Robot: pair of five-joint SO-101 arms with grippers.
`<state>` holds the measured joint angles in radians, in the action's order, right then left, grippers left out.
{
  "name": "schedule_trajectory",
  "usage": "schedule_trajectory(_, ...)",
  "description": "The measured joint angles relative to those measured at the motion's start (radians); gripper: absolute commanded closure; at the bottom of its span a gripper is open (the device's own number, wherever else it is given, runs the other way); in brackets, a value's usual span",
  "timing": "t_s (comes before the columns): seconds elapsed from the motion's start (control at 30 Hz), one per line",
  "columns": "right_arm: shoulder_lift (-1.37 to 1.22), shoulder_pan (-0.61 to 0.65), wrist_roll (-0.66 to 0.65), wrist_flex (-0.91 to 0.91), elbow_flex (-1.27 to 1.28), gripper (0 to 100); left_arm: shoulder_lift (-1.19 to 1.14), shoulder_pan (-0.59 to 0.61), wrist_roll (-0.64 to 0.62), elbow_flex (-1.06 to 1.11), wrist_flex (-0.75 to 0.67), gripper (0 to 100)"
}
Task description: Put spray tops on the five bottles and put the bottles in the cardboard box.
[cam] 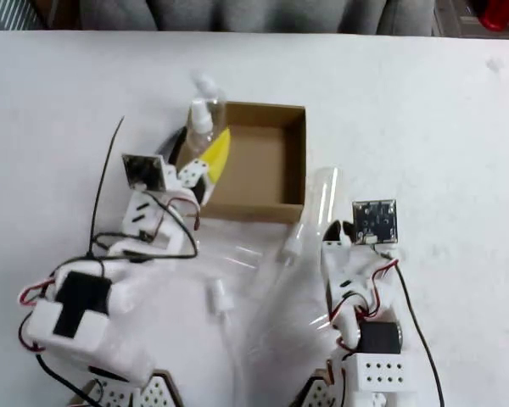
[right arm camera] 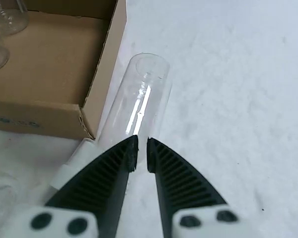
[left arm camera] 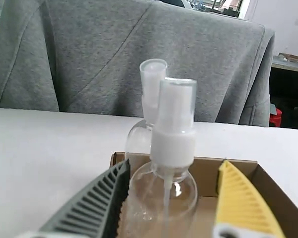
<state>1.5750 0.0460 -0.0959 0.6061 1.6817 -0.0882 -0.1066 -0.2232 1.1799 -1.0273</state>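
The cardboard box (cam: 293, 161) stands mid-table. In its far left corner two clear bottles with white spray tops stand upright. The nearer bottle (left arm camera: 161, 198) sits between the fingers of my left gripper (left arm camera: 174, 168), which is open: the grey finger (left arm camera: 97, 203) touches it, the yellow finger (left arm camera: 238, 198) stands apart. The second bottle (left arm camera: 146, 124) is just behind. From above, my left gripper (cam: 199, 142) is at the box's left wall. My right gripper (right arm camera: 141, 148) is shut and holds nothing, over an uncapped bottle (right arm camera: 139, 99) lying beside the box (right arm camera: 54, 64).
More clear bottles (cam: 242, 254) lie on the table in front of the box. A loose spray top (cam: 219, 297) with its tube lies between the arms. A grey chair back (left arm camera: 139, 54) stands behind the table's far edge.
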Motion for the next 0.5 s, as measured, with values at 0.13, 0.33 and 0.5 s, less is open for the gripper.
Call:
schedule_trajectory(0.13, 0.0, 0.0, 0.0, 0.0, 0.0, 98.4, 0.087, 0.0, 0.0, 0.083, 0.0, 73)
schedule_trajectory(0.33, 0.0, 0.0, 0.0, 0.0, 0.0, 98.4, 0.201, -0.002, 0.0, 0.218, 0.0, 73)
schedule_trajectory(0.5, 0.0, 0.0, -0.02, 0.0, 0.0, 98.4, 0.295, -0.002, 0.0, 0.327, 0.0, 73)
